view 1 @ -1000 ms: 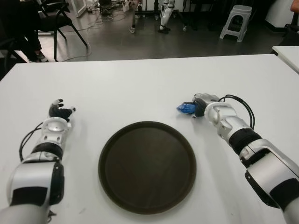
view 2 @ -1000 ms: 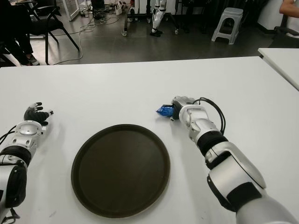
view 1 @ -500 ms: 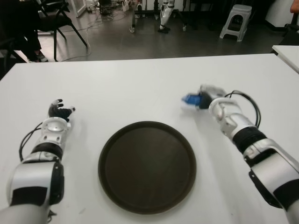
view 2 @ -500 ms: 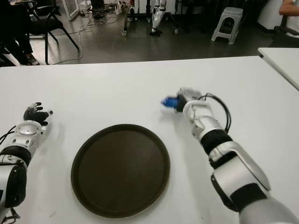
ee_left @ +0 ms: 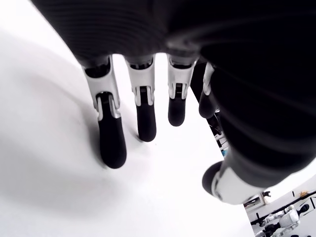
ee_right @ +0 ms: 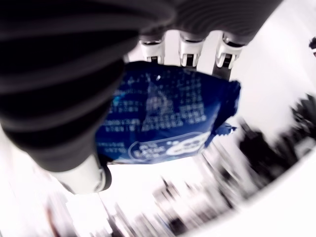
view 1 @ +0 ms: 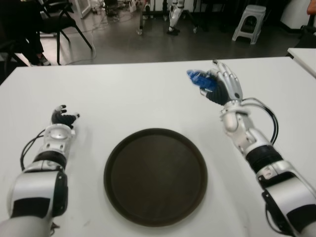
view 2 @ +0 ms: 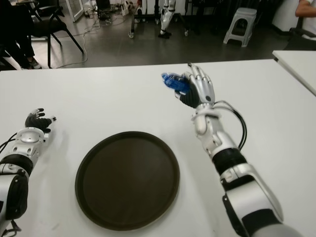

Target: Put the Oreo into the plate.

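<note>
My right hand (view 1: 217, 84) is raised above the white table (view 1: 148, 94), beyond the plate's far right side, fingers pointing up. It is shut on the blue Oreo packet (view 1: 200, 78), which the right wrist view shows pressed between thumb and fingers (ee_right: 168, 118). The dark round plate (view 1: 155, 175) lies near the table's front with nothing in it. My left hand (view 1: 61, 121) shows at the far left beside the plate, fingers relaxed and holding nothing (ee_left: 138, 118).
Beyond the table's far edge are a dark floor, black chairs (view 1: 54, 19) at the back left and a white stool (view 1: 249, 22) at the back right. A second white table's corner (view 1: 303, 54) shows at the right edge.
My right hand has lifted the Oreo packet off the table and swung upright, moving farther back. The left hand and plate have not moved.
</note>
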Motion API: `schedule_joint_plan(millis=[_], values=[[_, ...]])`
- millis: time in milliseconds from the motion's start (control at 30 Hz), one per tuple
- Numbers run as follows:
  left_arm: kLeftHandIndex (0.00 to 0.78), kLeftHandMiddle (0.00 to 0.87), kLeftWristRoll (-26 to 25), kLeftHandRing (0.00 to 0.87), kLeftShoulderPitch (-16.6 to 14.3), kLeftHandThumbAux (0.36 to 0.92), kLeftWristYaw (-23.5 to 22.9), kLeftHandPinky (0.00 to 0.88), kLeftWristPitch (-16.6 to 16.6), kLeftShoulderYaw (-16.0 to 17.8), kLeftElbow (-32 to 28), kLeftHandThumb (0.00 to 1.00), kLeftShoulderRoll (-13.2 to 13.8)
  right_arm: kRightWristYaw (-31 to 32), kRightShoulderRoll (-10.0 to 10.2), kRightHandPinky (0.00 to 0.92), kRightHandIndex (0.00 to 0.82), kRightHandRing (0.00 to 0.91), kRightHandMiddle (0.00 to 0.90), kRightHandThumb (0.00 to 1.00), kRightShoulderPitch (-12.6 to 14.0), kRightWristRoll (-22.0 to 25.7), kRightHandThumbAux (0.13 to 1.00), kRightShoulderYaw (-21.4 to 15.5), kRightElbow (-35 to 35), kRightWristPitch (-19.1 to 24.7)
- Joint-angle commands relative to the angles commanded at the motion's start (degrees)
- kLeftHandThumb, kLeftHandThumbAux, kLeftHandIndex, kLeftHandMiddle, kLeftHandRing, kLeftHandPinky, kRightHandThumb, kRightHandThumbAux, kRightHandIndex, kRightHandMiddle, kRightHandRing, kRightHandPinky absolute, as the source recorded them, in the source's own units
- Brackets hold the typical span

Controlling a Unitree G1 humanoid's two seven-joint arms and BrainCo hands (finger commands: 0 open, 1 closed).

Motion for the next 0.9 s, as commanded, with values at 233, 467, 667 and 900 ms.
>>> schedule_joint_plan(millis=[233,467,667,900], values=[[0.101,0.13,-0.2,0.153,0.0,0.754,-0.1,0.139,-0.2,-0.1,0.0,0.284,0.0,-5.6,0.2,0.0,0.419,0.0,0.039,0.711,-1.3,-0.9,0.718,0.2,3.7,-7.3],[0.092,0.128,-0.3,0.149,0.0,0.761,-0.3,0.135,-0.3,0.0,0.0,0.286,0.0,-6.0,0.7,0.0,0.421,0.0,0.045,0.713,-1.7,-0.1,0.716,-0.4,4.7,-11.7],[0.092,0.126,-0.2,0.144,0.0,0.762,0.0,0.13,-0.3,-0.2,0.1,0.286,0.0,-4.4,1.3,0.0,0.421,0.0,0.043,0.713,-1.8,1.5,0.716,-1.5,4.7,-13.8],[0.14,0.138,-0.4,0.153,0.0,0.762,0.1,0.136,-0.5,0.0,0.1,0.354,-0.1,1.1,2.4,0.031,0.42,0.007,0.025,0.713,-1.5,5.9,0.717,-3.7,4.1,-15.8]])
